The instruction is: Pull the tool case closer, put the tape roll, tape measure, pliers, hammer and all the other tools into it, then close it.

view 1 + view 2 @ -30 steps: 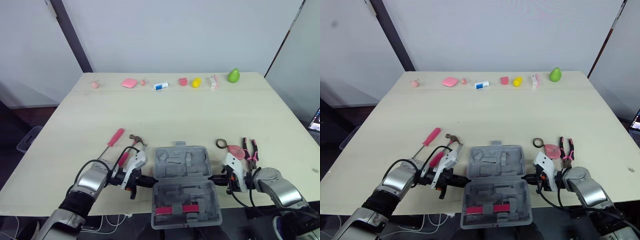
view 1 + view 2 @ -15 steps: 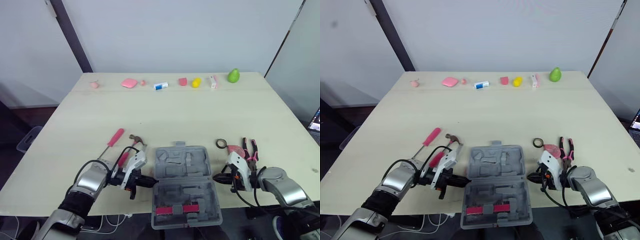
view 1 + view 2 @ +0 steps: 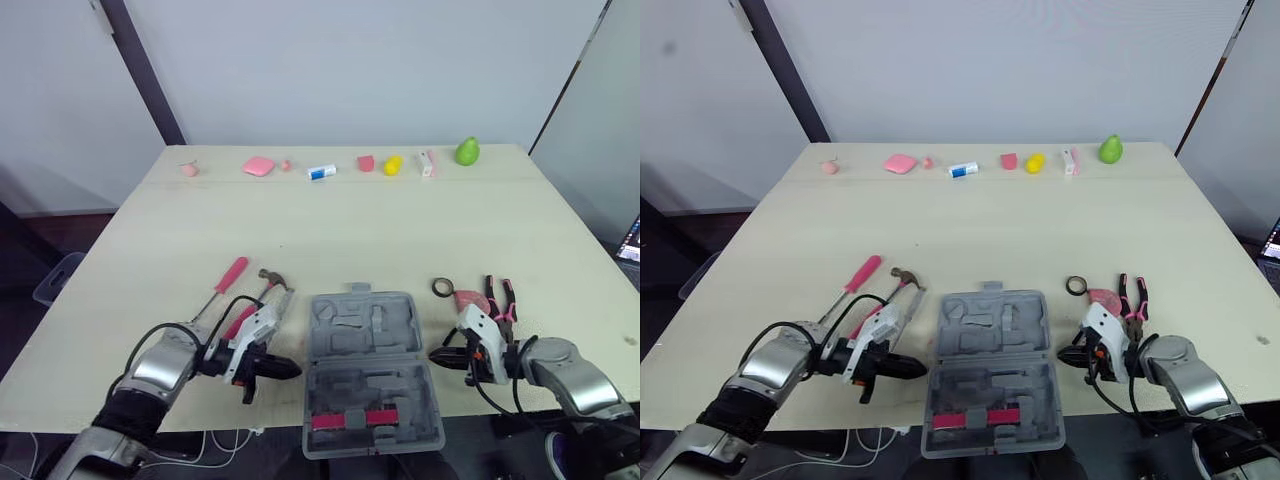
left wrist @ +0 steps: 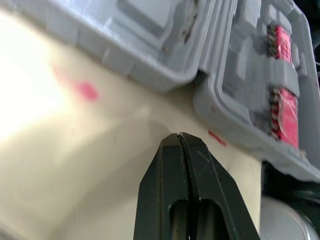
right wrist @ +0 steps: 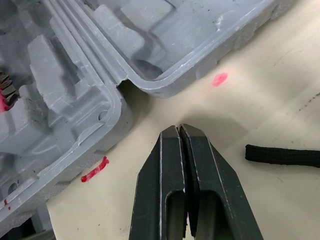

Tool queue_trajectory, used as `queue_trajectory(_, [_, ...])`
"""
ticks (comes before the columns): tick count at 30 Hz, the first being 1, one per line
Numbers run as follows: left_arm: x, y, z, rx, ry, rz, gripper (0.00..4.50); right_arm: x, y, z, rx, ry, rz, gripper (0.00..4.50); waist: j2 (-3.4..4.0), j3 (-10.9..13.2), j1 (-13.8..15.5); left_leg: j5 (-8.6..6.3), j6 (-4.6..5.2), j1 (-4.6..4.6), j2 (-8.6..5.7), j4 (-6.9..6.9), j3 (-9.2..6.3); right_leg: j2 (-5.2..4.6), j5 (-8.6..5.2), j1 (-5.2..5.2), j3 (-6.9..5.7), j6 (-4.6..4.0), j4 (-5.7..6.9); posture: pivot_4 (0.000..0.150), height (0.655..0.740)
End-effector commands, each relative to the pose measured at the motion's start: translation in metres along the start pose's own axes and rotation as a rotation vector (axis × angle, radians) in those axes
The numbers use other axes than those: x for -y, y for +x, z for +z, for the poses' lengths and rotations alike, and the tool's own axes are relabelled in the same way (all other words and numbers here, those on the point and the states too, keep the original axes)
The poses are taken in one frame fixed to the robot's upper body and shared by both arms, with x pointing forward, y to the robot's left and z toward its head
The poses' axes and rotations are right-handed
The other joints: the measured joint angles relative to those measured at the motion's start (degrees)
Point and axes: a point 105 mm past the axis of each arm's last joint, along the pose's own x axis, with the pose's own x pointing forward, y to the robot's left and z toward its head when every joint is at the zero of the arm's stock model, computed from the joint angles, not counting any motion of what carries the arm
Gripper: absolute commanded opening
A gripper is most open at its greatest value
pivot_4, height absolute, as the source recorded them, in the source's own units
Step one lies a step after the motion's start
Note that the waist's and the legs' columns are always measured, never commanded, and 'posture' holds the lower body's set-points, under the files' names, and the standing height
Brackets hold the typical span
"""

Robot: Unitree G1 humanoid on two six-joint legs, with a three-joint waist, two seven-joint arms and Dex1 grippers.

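The grey tool case (image 3: 372,345) lies open at the table's near edge, a pink strip in its near half. My left gripper (image 3: 292,369) is shut and empty on the table just left of the case hinge (image 4: 200,90). My right gripper (image 3: 436,356) is shut and empty, a short gap right of the case (image 5: 75,75). The pink-handled screwdriver (image 3: 228,278) and hammer (image 3: 266,284) lie left of the case, behind my left arm. The tape roll (image 3: 442,288), pink tape measure (image 3: 470,299) and pliers (image 3: 503,297) lie to its right, behind my right arm.
Small items line the table's far edge: a pink block (image 3: 259,166), a white and blue tube (image 3: 321,172), a yellow piece (image 3: 393,164) and a green fruit shape (image 3: 467,151). The wide middle of the table is bare wood.
Both grippers have drawn back sideways from the case: the left one to the left, the right one to the right. The case has stayed where it was.
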Motion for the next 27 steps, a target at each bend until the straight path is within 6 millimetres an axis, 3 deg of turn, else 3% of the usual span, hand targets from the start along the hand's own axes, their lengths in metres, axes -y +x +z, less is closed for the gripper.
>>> queue_trajectory(1, [0.01, -0.015, 0.011, 0.065, 0.032, 0.004, 0.0, 0.013, -0.018, 0.007, 0.083, -0.02, -0.096, 0.08, 0.0, 0.01, 0.02, 0.0, 0.0, -0.02, 0.0, 0.0, 0.0, -0.01, 0.0, -0.01, 0.0, 0.0, -0.01, 0.15, 0.74])
queue_trajectory(6, [0.013, -0.042, 0.023, 0.225, 0.125, 0.122, 0.0, 0.015, -0.039, 0.016, 0.218, -0.075, -0.191, 0.08, 0.01, 0.01, 0.14, 0.0, 0.0, -0.07, 0.03, 0.0, -0.07, -0.09, 0.0, -0.03, 0.0, 0.01, -0.02, 0.15, 0.74])
queue_trajectory(12, [0.021, -0.074, 0.015, 0.332, 0.143, 0.257, 0.0, 0.013, -0.074, 0.012, 0.315, -0.119, -0.326, 0.08, 0.01, 0.01, 0.09, 0.0, 0.0, -0.05, 0.05, -0.01, -0.07, -0.11, 0.0, -0.03, 0.02, 0.01, -0.03, 0.15, 0.74])
queue_trajectory(16, [0.019, -0.095, -0.003, 0.379, 0.113, 0.401, 0.0, 0.016, -0.113, 0.003, 0.436, -0.033, -0.506, 0.08, 0.01, 0.01, 0.13, 0.0, 0.0, -0.01, 0.08, -0.01, -0.06, -0.14, -0.01, -0.02, 0.03, 0.0, -0.03, 0.15, 0.74])
queue_trajectory(20, [0.01, -0.111, -0.008, 0.432, 0.129, 0.561, 0.0, 0.017, -0.143, -0.018, 0.418, 0.005, -0.642, 0.08, 0.02, 0.0, 0.4, 0.0, 0.0, 0.01, 0.09, 0.0, -0.01, -0.2, -0.13, 0.0, 0.05, -0.19, -0.05, 0.15, 0.74])
queue_trajectory(24, [0.012, -0.117, -0.022, 0.466, 0.093, 0.628, 1.23, 0.007, -0.161, -0.035, 0.392, 0.023, -0.702, 0.0, 0.02, -0.02, 0.14, 0.0, -0.01, 0.03, 0.08, -0.01, 0.04, -0.2, -0.13, 0.03, 0.06, -0.2, -0.06, 0.15, 0.74])
queue_trajectory(27, [0.016, -0.12, -0.044, 0.449, 0.038, 0.663, 2.68, -0.001, -0.174, -0.05, 0.369, 0.052, -0.745, 1.27, 0.04, -0.04, -0.05, -0.01, -0.01, 0.12, 0.08, -0.06, 0.04, -0.18, -0.14, 0.03, 0.15, -0.19, -0.06, 0.15, 0.74])
